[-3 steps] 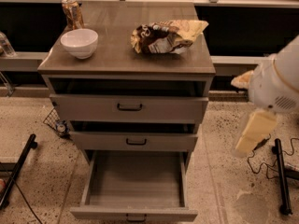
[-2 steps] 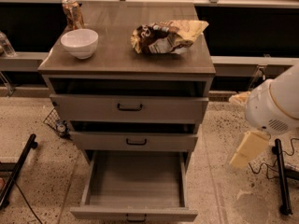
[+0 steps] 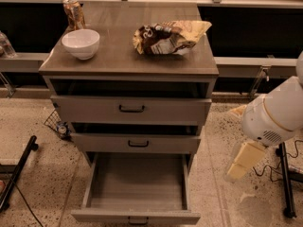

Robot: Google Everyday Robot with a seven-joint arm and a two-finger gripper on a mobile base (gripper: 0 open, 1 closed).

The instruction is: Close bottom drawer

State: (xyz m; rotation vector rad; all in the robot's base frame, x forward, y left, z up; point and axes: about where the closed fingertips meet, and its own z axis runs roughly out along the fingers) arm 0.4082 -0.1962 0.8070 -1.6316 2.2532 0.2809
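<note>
The gripper hangs low beside the cabinet's right side, touching nothing; it is fully open. To its left and slightly lower, the bottom drawer stands pulled far out, its inside bare. Up and left of the gripper are the middle drawer and top drawer, both slightly ajar. Higher still, the counter carries a white bowl and a crumpled snack bag.
</note>
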